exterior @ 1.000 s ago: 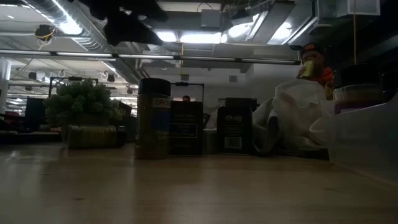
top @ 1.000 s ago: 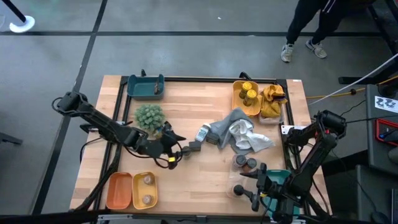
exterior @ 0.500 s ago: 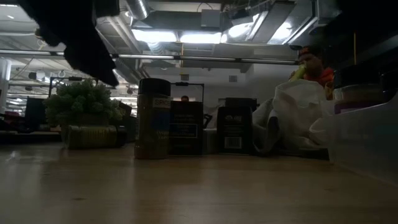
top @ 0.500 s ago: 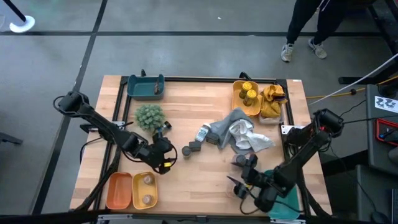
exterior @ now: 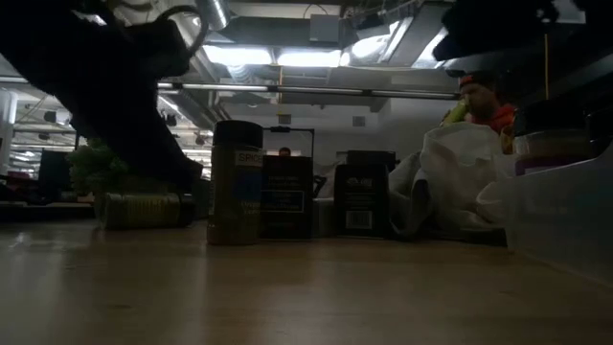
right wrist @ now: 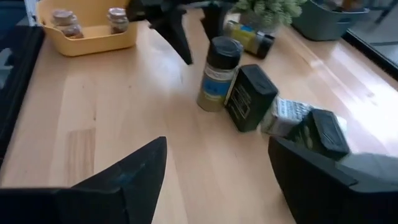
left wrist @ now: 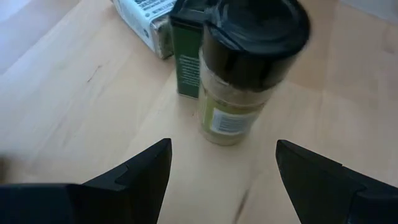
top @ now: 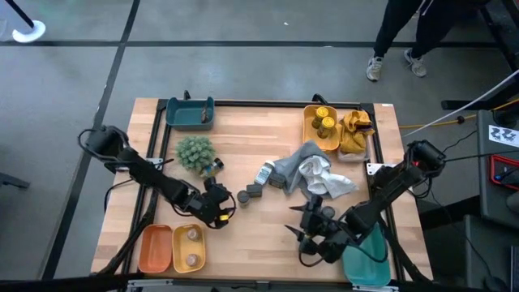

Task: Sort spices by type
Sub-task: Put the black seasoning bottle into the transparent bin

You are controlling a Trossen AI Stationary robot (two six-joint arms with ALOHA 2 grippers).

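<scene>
A spice jar (left wrist: 249, 68) with a black lid stands upright on the wood, a green tin (left wrist: 186, 62) close behind it. My left gripper (left wrist: 224, 180) is open, low over the table just short of this jar (top: 243, 196). Its fingers stand apart and touch nothing. My right gripper (right wrist: 214, 180) is open too, over the near right part of the table (top: 298, 231). It faces the same jar (right wrist: 217, 71), a dark tin (right wrist: 252, 96), a lying white tin (right wrist: 289, 118) and another dark tin (right wrist: 323, 134).
A green plant ball (top: 195, 152) has a jar (top: 212, 168) lying beside it. Grey and white cloths (top: 312, 174) are heaped right of centre. A yellow tray (top: 188, 247) and an orange tray (top: 156, 247) sit at the near left. Another yellow tray (top: 322, 126) and a teal bin (top: 190, 113) stand at the far edge.
My left gripper has sunk toward the table and tipped further down, closing in on the black-lidded jar. My right gripper has swung from the near right corner toward the table's left and rolled at the wrist. Both have stayed open. No spice has moved.
</scene>
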